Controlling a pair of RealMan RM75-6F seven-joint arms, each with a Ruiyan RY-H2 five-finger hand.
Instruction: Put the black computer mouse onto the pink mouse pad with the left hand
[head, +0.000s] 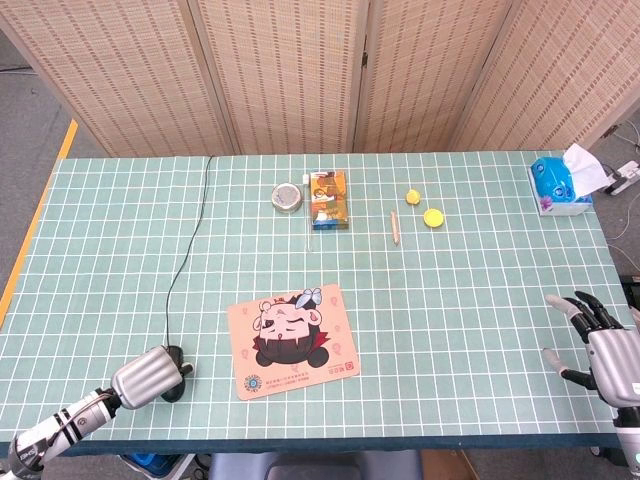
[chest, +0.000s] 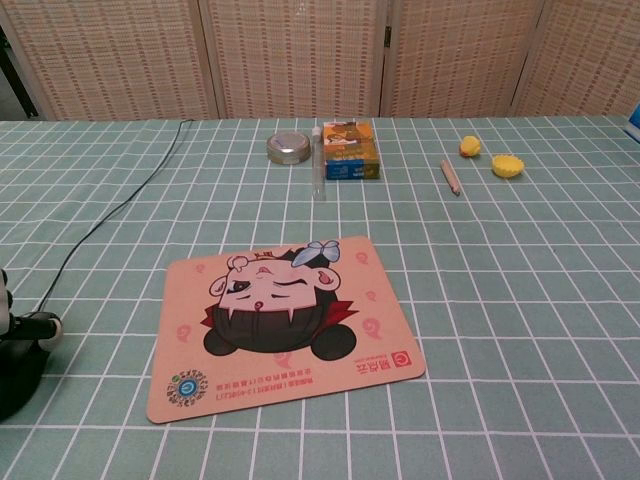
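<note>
The black computer mouse (head: 175, 359) lies near the table's front left corner, mostly covered by my left hand (head: 146, 376). In the chest view the mouse (chest: 14, 378) sits at the left frame edge with a fingertip (chest: 36, 327) across its top; the hand grips it. Its black cable (head: 185, 250) runs toward the far edge. The pink mouse pad (head: 293, 328) with a cartoon print lies flat to the right of the mouse, a short gap between them. My right hand (head: 605, 345) hovers at the table's right front corner with its fingers spread, holding nothing.
A round tin (head: 287, 195), a colourful box (head: 328, 198) and a thin tube stand at the back centre. A pencil (head: 395, 227) and two yellow pieces (head: 433, 217) lie further right. A blue tissue box (head: 562, 183) sits at the back right corner.
</note>
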